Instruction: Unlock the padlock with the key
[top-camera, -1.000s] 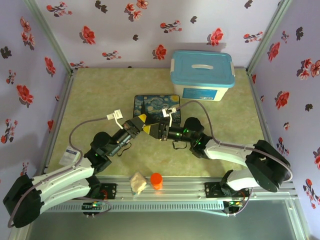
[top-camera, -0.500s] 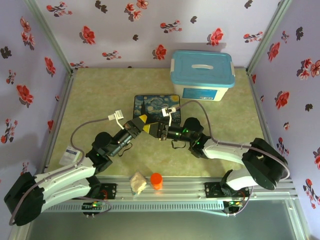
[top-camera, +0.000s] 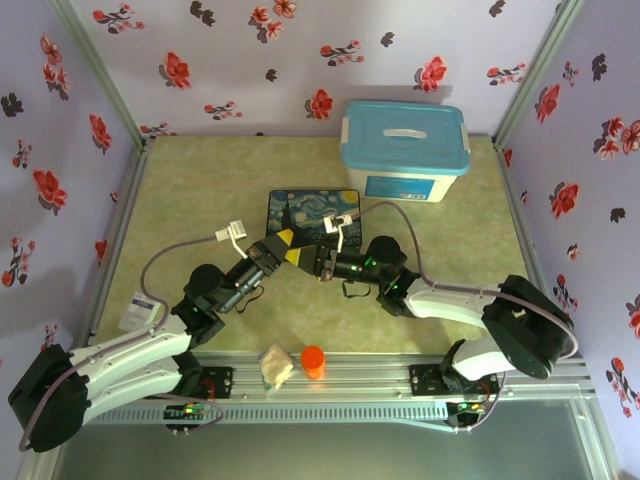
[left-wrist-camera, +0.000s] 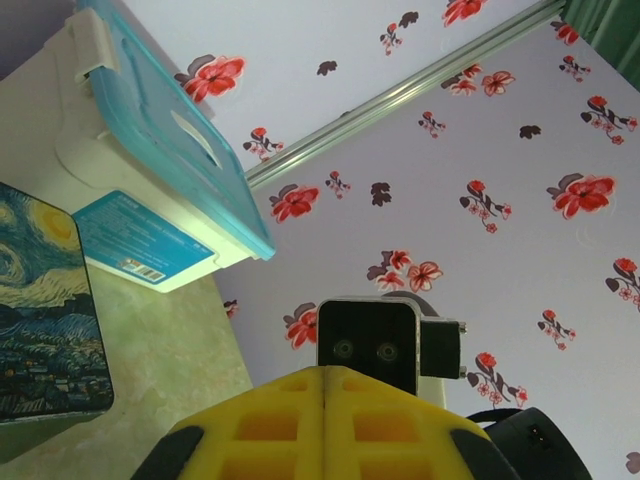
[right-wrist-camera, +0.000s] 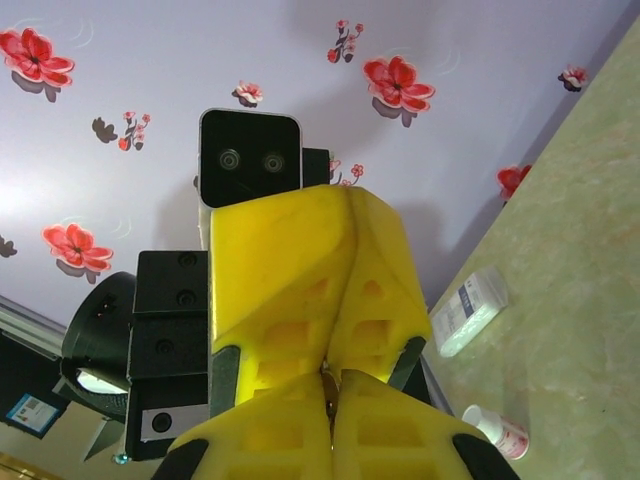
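Note:
My two grippers meet tip to tip just in front of the painted tin (top-camera: 312, 213): the left gripper (top-camera: 292, 250) comes from the left and the right gripper (top-camera: 304, 258) from the right. In the right wrist view, the right gripper (right-wrist-camera: 332, 378) is shut on a thin sliver of dark metal, apparently the key (right-wrist-camera: 330, 388). The left gripper's yellow fingers (right-wrist-camera: 300, 250) point straight at it and converge on the same sliver. In the left wrist view, the left gripper (left-wrist-camera: 325, 370) has its jaws pressed together, with the key hidden. The padlock is out of view.
A white box with a blue lid (top-camera: 404, 150) stands at the back right, behind the tin. At the table's near edge sit an orange cylinder (top-camera: 313, 361) and a crumpled beige lump (top-camera: 276, 366). A white packet (right-wrist-camera: 468, 310) and a small white bottle (right-wrist-camera: 497, 430) lie on the mat.
The right gripper's jaws have closed onto the metal sliver. Both arms have stayed almost still, tip to tip.

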